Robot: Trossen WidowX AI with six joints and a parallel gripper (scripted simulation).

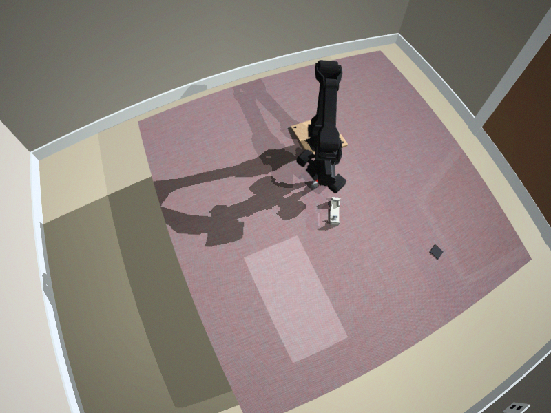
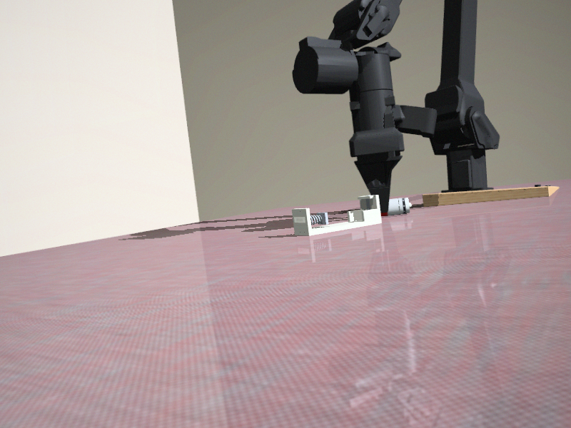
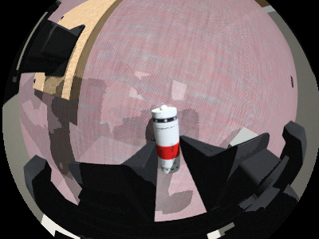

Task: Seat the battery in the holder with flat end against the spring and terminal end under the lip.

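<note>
The gripper (image 3: pixel 169 164) is down at the table (image 2: pixel 276 322), fingers clamped around the battery (image 3: pixel 166 138) at its red band. The battery lies flat on the pink surface, just beside the white holder (image 2: pixel 336 216), at its lip end. The holder's spring (image 2: pixel 317 218) sits bare, nothing in the cradle.

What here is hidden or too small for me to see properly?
- Battery: in the top view, almost all of it is under the end effector; in the exterior view, its red end is behind the fingers.
- Holder: in the top view, its spring and lip are too small to make out.
- Dark square: top view, too small to identify.
- Arm: exterior view, cut off by the top edge.
</note>
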